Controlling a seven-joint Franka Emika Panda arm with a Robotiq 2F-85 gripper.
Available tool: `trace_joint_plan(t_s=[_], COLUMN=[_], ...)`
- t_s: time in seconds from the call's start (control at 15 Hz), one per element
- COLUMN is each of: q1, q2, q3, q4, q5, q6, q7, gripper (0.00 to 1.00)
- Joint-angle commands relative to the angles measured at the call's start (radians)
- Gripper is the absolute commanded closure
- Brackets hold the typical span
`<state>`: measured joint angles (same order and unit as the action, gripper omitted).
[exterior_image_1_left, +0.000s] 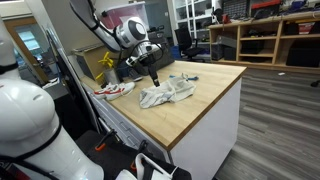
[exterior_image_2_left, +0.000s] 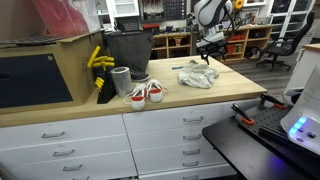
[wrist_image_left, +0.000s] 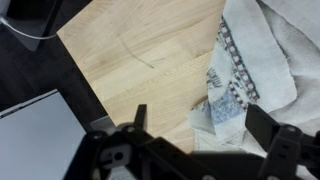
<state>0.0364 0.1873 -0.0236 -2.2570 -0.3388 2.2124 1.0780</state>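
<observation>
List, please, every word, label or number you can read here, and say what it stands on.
None can be read. The cloth below the open gripper shows a dark red and blue patterned band, no letters. Any marks on the sneakers are too small to tell.

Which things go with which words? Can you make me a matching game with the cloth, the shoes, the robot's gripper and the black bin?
Things:
1. cloth
2. shoes
3. gripper
4. black bin

Words:
A. open, hanging over the cloth's edge
B. red and white, side by side
C. pale and crumpled, lying on the wooden counter
D. tall and dark, standing upright

Right pairs: 1-C, 2-B, 3-A, 4-D
</observation>
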Motion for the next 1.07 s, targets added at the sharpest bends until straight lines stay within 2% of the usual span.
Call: trace_joint_plan(t_s=[0.0, 0.6, 1.0], q1=[0.021, 0.048, 0.067], q2=[0.018, 0.124, 0.118], q3=[-0.014, -0.059, -0.064], q4=[-0.010, -0.020, -0.024], q5=[-0.022, -0.062, -0.044], q6=[0.037, 0.107, 0.139], q7=[0.055, 0.175, 0.178], gripper=[0.00, 0.00, 0.00])
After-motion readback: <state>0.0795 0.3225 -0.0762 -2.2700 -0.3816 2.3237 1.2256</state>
